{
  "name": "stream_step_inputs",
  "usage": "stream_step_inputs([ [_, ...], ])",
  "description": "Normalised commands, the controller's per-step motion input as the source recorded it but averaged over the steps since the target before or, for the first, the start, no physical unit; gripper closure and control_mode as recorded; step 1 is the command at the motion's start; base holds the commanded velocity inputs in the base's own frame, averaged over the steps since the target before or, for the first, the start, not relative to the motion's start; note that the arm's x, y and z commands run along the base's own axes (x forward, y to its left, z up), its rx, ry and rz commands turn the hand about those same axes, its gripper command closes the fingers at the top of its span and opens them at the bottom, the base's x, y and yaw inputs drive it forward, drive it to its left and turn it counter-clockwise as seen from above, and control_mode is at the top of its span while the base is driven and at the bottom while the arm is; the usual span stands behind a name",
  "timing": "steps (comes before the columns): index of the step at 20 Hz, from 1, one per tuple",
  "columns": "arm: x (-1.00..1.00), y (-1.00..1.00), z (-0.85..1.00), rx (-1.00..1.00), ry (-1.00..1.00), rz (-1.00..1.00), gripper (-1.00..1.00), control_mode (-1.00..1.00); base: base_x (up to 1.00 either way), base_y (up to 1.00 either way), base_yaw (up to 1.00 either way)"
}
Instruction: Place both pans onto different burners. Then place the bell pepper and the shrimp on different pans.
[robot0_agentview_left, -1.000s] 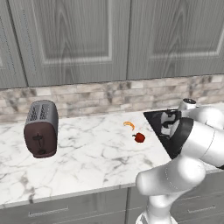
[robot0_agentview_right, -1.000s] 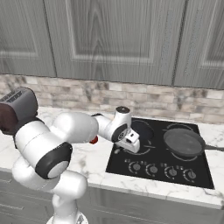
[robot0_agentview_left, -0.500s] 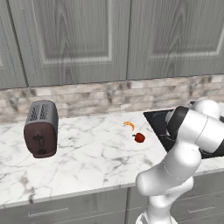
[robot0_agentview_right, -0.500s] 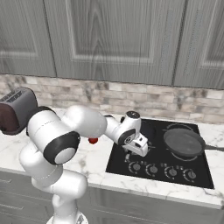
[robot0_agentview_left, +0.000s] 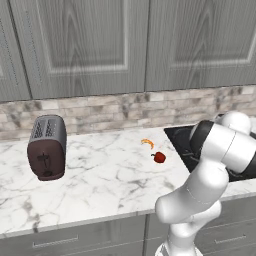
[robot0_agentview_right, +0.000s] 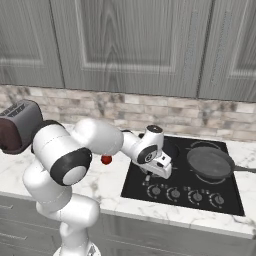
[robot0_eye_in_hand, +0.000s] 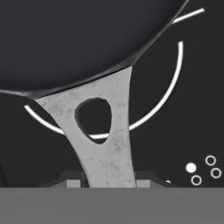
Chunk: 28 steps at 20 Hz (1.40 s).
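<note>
A black pan (robot0_eye_in_hand: 83, 39) lies over a burner (robot0_eye_in_hand: 168, 94) ring on the black cooktop (robot0_agentview_right: 150, 187). Its grey handle (robot0_eye_in_hand: 107, 144), pierced by a hole, runs down between my two fingertips. My gripper (robot0_eye_in_hand: 108, 181) is shut on that handle. From the right base view my gripper (robot0_agentview_right: 159, 172) sits low over the cooktop's left side, and the black pan (robot0_agentview_right: 172, 148) is mostly hidden behind it. The dark grey pan (robot0_agentview_right: 210, 162) rests on a right-hand burner. On the marble counter lie the red bell pepper (robot0_agentview_left: 159, 157) (robot0_agentview_right: 106, 160) and the orange shrimp (robot0_agentview_left: 147, 143).
A dark toaster (robot0_agentview_left: 46, 147) (robot0_agentview_right: 17, 125) stands at the counter's left end. Knob dials (robot0_agentview_right: 185, 194) line the cooktop's front edge. Grey wall cabinets (robot0_agentview_left: 125, 45) hang above a stone backsplash. My own arm covers much of the cooktop (robot0_agentview_left: 182, 145) in the left base view.
My arm has swung its elbow round and the hand has slid a little right and forward over the cooktop. The grey pan, pepper and shrimp have stayed put.
</note>
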Motion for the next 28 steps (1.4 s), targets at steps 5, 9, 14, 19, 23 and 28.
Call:
stream_step_inputs([
  [5, -0.4, -0.09, -0.05, 0.02, 0.06, 0.0, 1.0, -1.0, 0.0, 0.0, 0.0],
  [9, -0.48, -0.01, -0.16, 0.01, 0.02, 0.0, 1.0, -1.0, 0.0, 0.0, 0.0],
  [14, -0.14, 0.0, -0.07, 0.0, 0.01, 0.0, 1.0, -1.0, 0.0, 0.0, 0.0],
  [19, 0.16, 0.0, 0.0, 0.0, 0.01, 0.0, -1.0, -1.0, 0.0, 0.0, 0.0],
  [23, 0.25, 0.0, 0.0, 0.0, 0.04, 0.0, -1.0, -1.0, 0.0, 0.0, 0.0],
  [28, 0.09, -0.06, 0.0, 0.0, 0.07, 0.0, -1.0, -1.0, 0.0, 0.0, 0.0],
])
